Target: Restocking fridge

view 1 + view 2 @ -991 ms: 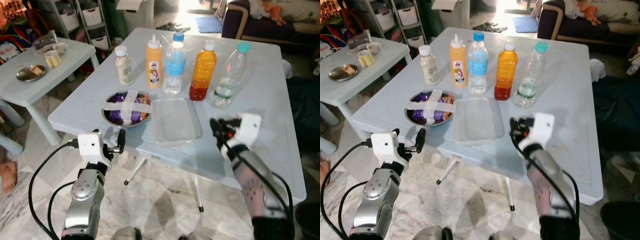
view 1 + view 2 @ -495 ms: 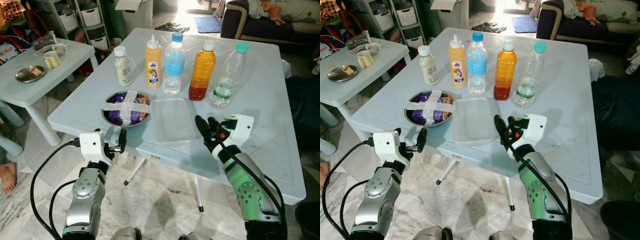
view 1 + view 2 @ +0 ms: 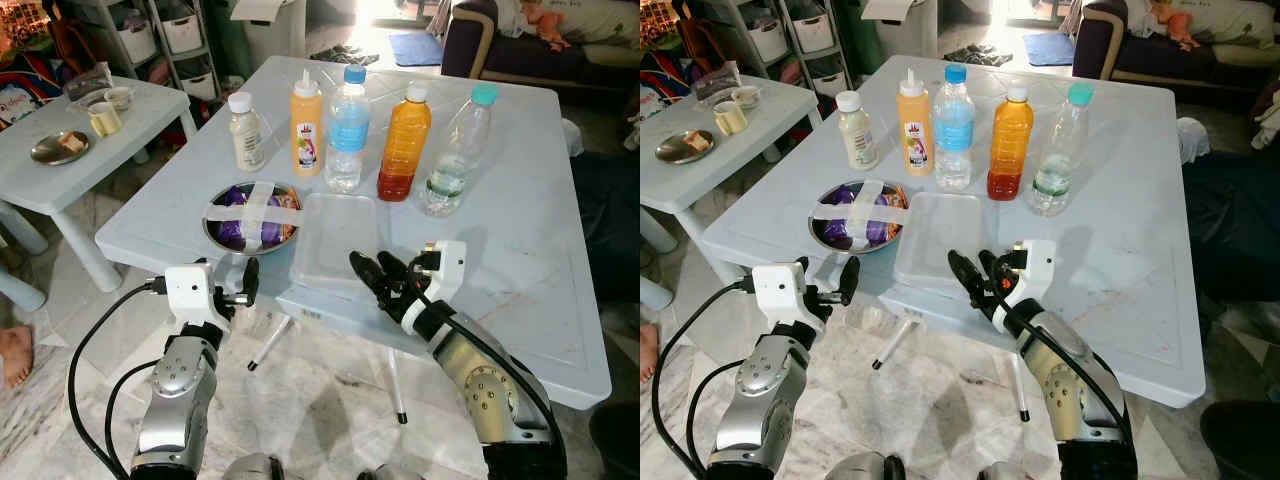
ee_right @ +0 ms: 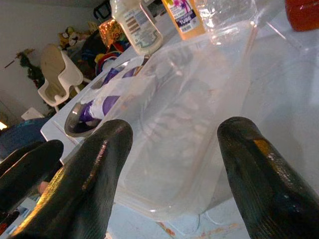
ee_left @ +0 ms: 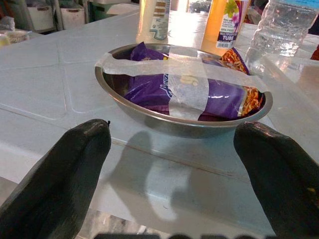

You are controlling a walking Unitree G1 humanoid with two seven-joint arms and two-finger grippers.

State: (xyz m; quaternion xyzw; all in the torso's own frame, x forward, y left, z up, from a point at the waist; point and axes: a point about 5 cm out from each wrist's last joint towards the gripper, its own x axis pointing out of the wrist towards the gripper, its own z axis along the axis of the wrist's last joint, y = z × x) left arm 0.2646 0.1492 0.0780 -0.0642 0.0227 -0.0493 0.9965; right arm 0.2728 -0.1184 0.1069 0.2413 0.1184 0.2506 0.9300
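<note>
A steel bowl [image 3: 252, 216] of purple snack packets, taped over with a white cross, sits near the table's front left. Right of it lies a clear plastic tray [image 3: 335, 240]. Behind them stand a white bottle [image 3: 246, 132], an orange squeeze bottle [image 3: 307, 124], a blue-labelled water bottle [image 3: 347, 130], an orange juice bottle [image 3: 404, 143] and a clear teal-capped bottle [image 3: 455, 152]. My left gripper [image 3: 240, 283] is open at the table's front edge, facing the bowl [image 5: 184, 89]. My right gripper [image 3: 375, 272] is open at the tray's front right corner, its fingers [image 4: 99, 169] astride the tray [image 4: 184, 114].
The white folding table [image 3: 520, 200] has bare surface on its right half. A smaller white table [image 3: 60, 170] with dishes stands to the left. Shelves with bins are at the back left, a dark sofa at the back right, marble floor below.
My right gripper has swung left along the table's front edge, from the bare right side to the tray's front corner. The left gripper has edged slightly to the right.
</note>
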